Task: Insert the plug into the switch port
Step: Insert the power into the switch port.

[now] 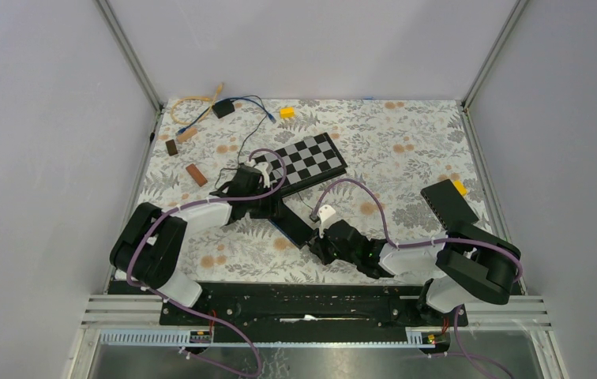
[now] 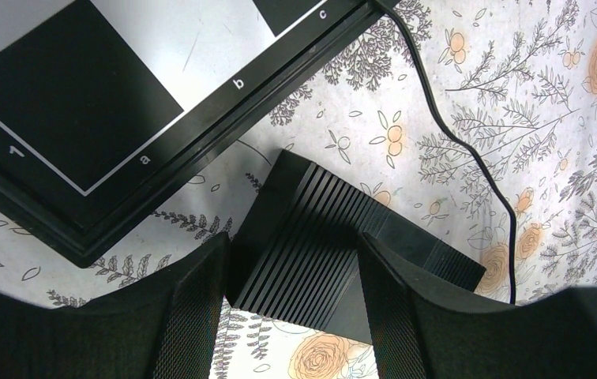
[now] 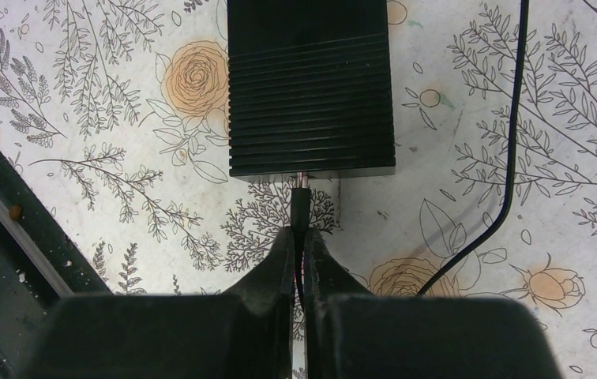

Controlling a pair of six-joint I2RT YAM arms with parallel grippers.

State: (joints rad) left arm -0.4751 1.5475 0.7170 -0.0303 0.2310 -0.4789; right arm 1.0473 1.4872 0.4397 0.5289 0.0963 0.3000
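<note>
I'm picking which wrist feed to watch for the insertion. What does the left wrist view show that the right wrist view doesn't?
Only the left wrist view: the chessboard edge with its 1, a, b, c labels, and the left gripper with its jaws part open at the switch. Only the right wrist view: the plug pinched in the right gripper, its metal tip at the switch's near face; whether it has entered a port I cannot tell. Both: the ribbed black switch, a thin black cable and the floral tablecloth.
</note>
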